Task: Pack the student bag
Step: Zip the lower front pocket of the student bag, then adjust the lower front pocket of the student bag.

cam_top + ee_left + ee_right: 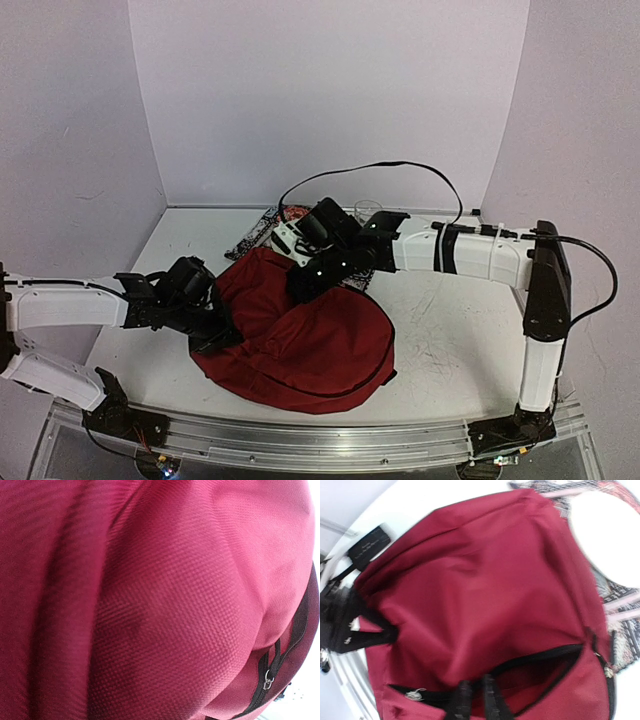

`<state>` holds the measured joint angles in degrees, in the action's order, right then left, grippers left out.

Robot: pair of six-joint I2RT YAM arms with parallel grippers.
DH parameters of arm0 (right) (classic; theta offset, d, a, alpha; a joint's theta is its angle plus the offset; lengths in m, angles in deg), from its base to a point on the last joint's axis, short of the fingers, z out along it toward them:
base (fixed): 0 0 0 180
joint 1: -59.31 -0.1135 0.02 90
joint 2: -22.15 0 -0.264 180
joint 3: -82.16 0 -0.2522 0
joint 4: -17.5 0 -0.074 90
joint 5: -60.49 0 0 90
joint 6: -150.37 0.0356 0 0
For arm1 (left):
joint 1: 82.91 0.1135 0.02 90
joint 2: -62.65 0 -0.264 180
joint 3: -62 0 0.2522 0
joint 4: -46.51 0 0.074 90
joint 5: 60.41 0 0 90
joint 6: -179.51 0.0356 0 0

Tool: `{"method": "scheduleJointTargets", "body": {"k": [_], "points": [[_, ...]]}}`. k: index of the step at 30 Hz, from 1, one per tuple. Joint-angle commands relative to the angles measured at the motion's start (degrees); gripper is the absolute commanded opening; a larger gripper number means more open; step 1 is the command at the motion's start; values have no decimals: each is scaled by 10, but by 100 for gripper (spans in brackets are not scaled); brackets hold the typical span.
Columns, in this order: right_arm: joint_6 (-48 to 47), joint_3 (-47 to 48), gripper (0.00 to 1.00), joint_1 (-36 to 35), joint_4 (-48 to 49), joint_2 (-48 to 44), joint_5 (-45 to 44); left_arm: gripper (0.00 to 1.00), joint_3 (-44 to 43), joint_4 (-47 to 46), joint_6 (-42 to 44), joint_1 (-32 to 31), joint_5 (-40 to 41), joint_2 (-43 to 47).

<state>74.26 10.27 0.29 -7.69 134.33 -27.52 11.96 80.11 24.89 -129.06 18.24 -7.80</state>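
White table, scuffed, boxed in by pale walls on three sides. Aluminium rail runs along the near edge. Flat patterned sheet at the back, black, white and red print, lying flat, partly covered. Clear cup just behind it, near the back wall. Right wrist view: white round shape over the print, washed out, possibly a plate

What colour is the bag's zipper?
Black; the zipper shows best in the right wrist view.
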Motion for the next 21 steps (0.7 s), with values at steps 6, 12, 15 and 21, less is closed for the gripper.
{"method": "scheduleJointTargets", "body": {"k": [6,12,15,21], "points": [[31,-48,24,-17,4,-21,58,8,-61,6,38,-25,11,-40],[43,-145,30,-41,20,-67,12,16,-89,11,57,-44,42,-23],[55,-192,33,-47,46,-90,-3,23,-112,15,75,-55,54,-22],[72,-212,36,-46,72,-104,-3,33,-164,16,116,-83,66,-43]]}}
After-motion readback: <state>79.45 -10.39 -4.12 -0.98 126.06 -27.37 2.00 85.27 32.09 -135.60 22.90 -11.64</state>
